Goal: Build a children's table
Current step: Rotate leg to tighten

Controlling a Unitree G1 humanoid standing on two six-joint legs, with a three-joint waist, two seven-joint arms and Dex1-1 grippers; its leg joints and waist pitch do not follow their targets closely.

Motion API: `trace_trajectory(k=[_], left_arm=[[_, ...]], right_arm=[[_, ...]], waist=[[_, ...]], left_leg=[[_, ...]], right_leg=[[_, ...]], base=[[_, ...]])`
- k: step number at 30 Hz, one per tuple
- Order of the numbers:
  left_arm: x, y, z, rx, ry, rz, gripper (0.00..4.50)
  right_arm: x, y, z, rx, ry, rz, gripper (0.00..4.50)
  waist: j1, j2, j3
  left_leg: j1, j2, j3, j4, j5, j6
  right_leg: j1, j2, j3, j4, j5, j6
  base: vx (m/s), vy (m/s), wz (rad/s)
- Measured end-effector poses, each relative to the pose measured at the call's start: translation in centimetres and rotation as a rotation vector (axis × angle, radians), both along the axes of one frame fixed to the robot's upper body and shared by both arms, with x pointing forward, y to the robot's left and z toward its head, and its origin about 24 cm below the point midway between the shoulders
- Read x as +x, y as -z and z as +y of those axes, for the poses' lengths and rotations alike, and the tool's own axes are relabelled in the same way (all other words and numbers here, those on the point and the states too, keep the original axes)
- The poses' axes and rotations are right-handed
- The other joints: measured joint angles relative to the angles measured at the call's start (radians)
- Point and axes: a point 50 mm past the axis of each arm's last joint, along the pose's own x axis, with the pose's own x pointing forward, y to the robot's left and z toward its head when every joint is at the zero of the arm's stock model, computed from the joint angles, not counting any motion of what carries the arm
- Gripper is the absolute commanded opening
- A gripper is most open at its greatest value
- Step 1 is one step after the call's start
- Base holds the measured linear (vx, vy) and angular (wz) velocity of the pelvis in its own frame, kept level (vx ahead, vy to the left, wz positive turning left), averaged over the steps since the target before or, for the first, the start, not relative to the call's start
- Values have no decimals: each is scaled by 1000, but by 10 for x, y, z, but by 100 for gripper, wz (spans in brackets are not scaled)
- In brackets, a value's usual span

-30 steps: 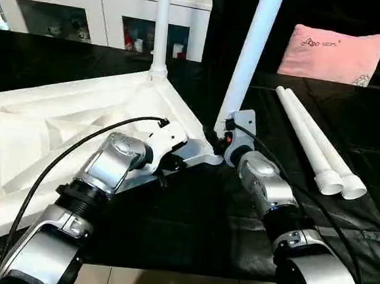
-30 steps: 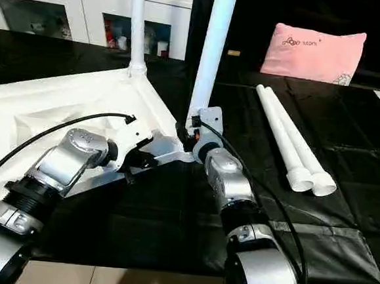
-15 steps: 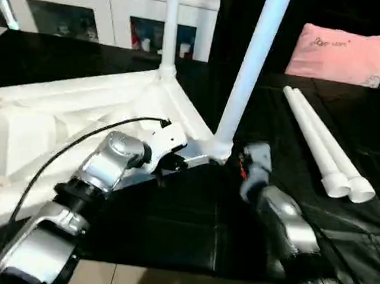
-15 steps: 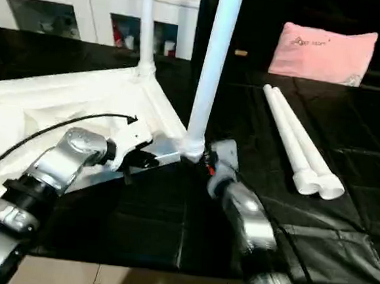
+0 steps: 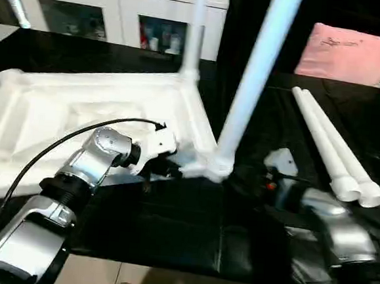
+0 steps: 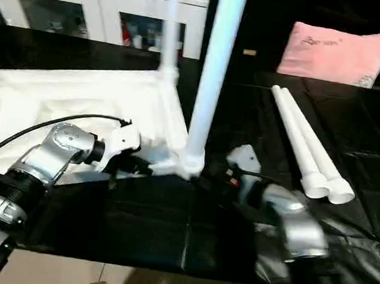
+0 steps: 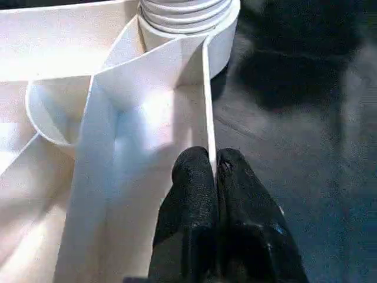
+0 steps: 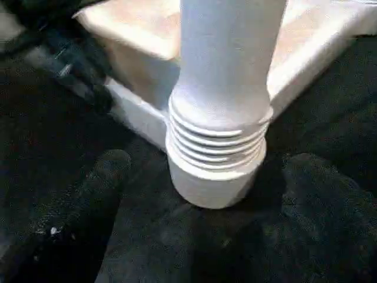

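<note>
The white tabletop (image 5: 80,113) lies ribbed side up on the black table. One leg (image 5: 196,30) stands in its far right corner socket. Another leg (image 5: 254,75) stands in the near right socket (image 8: 217,171), threads showing at its base. Two loose legs (image 5: 328,146) lie side by side to the right. My left gripper (image 7: 212,160) is shut on the thin rim wall of the tabletop (image 7: 207,88) just beside the near socket. My right gripper (image 8: 209,168) is open; its fingers (image 8: 106,171) stand wide apart on either side of the socket without touching it.
A white cabinet with glass doors (image 5: 88,15) lines the back wall. A pink pillow (image 5: 352,53) rests at the back right. The black table's front edge (image 5: 187,267) runs near my forearms, with floor below it.
My right gripper has let go of the near leg's base, opened wide and drawn back to the right. The left gripper keeps its hold on the rim. The camera has shifted.
</note>
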Motion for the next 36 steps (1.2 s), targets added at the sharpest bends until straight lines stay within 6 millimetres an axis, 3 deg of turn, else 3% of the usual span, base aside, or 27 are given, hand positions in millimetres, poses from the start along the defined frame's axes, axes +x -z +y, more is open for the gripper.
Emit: trace_trajectory(k=[6,18,36], left_arm=[[-5,-1,5,13,99,24,0],[-12,-2,2,40,248,44,0],[-13,-2,1,50,279,40,0]], right_arm=[[0,-11,1,-36,-159,8,446],[5,-7,20,-68,-339,35,446],[5,-1,23,-53,-404,77,290]], waist=[[3,1,0],[23,0,0],[25,0,-1]], left_leg=[[0,0,0,1,0,0],[-1,0,-1,3,0,0],[-1,1,-1,5,1,1]], right_leg=[[0,0,-1,1,0,0],[0,-1,-2,2,0,0],[1,-1,-3,3,0,-1]], base=[[0,0,0],[0,0,0],[0,0,0]])
